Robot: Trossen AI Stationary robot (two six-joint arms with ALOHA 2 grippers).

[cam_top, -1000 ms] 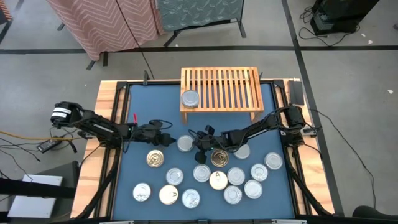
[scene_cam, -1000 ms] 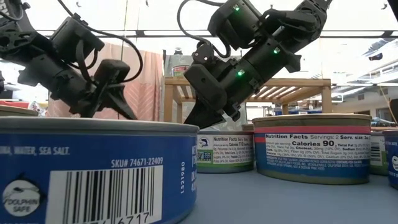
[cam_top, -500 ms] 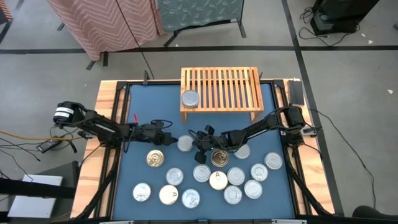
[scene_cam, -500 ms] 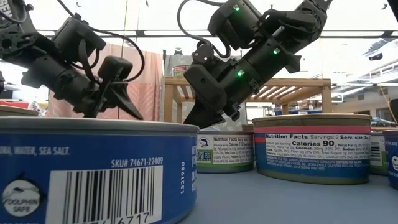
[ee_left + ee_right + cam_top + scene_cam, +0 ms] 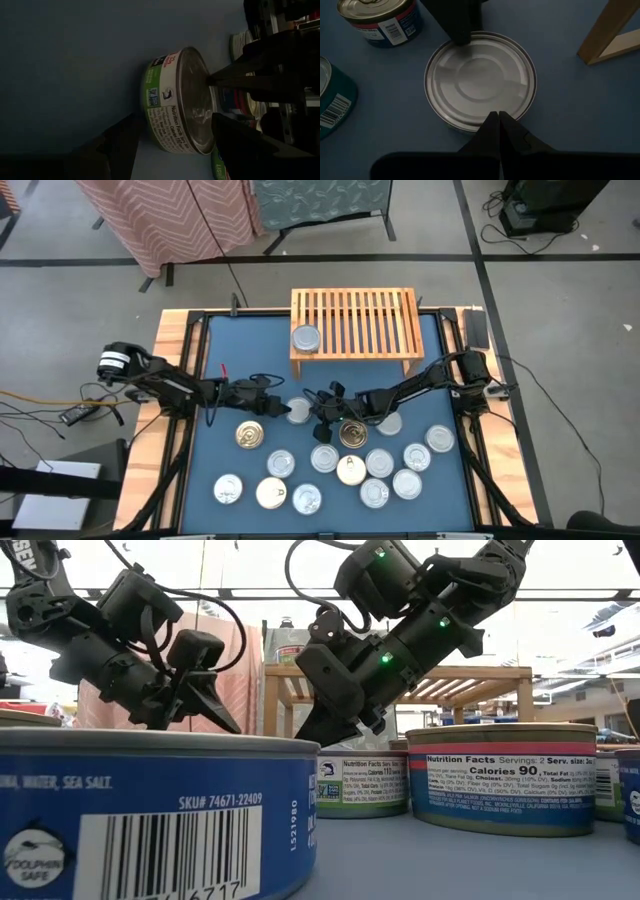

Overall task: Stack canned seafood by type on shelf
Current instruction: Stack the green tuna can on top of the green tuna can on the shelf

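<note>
Found the shelf (image 5: 355,320) at 12 o'clock on the blue counter (image 5: 230,350), with a single tin (image 5: 305,338) resting on its slatted top at the 8 o'clock corner. Saw a silver-topped tin (image 5: 297,411) with a green-and-white label standing upright on the counter at 6 o'clock from that corner, close to the middle. Found the left gripper (image 5: 272,402) at 9 o'clock of this tin, low over the counter, fingers (image 5: 120,145) part open and straddling the tin's rim; could not tell whether either finger touched its wall. Found the right gripper (image 5: 322,412) at 3 o'clock of the same tin, fingers pressed together into one point at the tin's rim, holding nothing. Saw, from the left wrist, that closed point meeting the edge of the tin's lid. Counted the other tins (image 5: 380,463) loose and flat on the counter from 4 to 7 o'clock of the middle, mostly silver-topped, including a gold-topped tin (image 5: 250,435) at 7 o'clock and a second gold one (image 5: 351,434) just beside the right arm.
</note>
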